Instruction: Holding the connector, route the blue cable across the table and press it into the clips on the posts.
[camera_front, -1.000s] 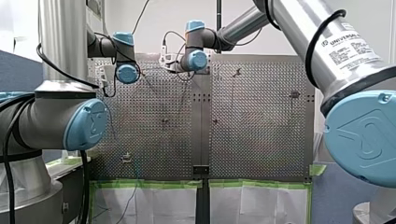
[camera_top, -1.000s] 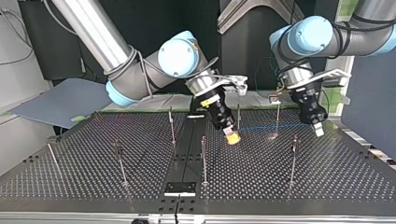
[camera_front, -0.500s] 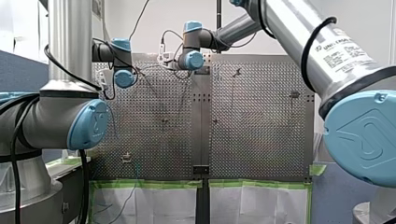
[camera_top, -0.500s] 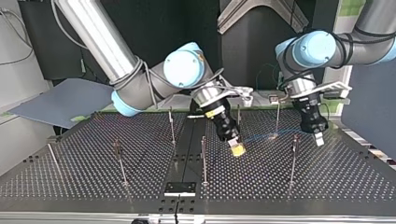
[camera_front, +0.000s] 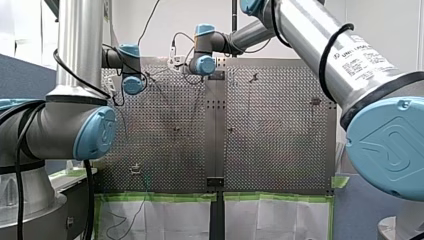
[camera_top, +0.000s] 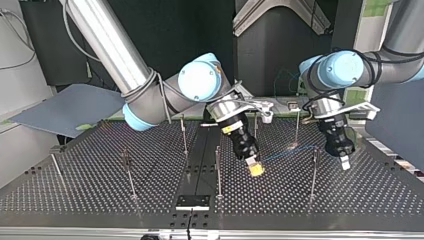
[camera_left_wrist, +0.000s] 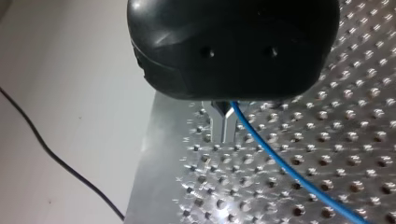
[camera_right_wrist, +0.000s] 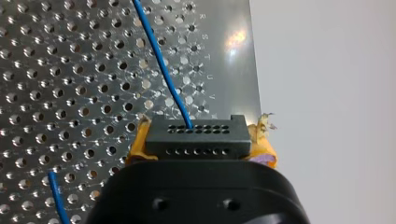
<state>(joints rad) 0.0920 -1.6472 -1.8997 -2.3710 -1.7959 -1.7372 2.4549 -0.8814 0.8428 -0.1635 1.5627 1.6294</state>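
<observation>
In the top view my right gripper (camera_top: 256, 169) hangs low over the perforated table (camera_top: 100, 195), near the middle post (camera_top: 217, 170). Its yellow pads (camera_right_wrist: 138, 142) are shut on the black connector (camera_right_wrist: 195, 135). The blue cable (camera_right_wrist: 161, 60) leaves the connector's top. It runs as a thin line (camera_top: 287, 151) across to my left gripper (camera_top: 344, 162), beside a post (camera_top: 313, 172). In the left wrist view the metal fingers (camera_left_wrist: 223, 126) are shut on the cable (camera_left_wrist: 280, 165), which trails away over the holes.
Several thin clip posts stand on the table, among them two (camera_top: 184, 135) (camera_top: 297, 127) behind the grippers and one (camera_top: 129, 175) at the top view's left. A black plate (camera_top: 192, 201) lies at the near edge. Green-taped paper (camera_front: 160, 215) hangs at the front view's bottom.
Both grippers have moved toward the top view's near edge, the right one also slightly to that view's right. The cable between them has come along; both grips are unchanged.
</observation>
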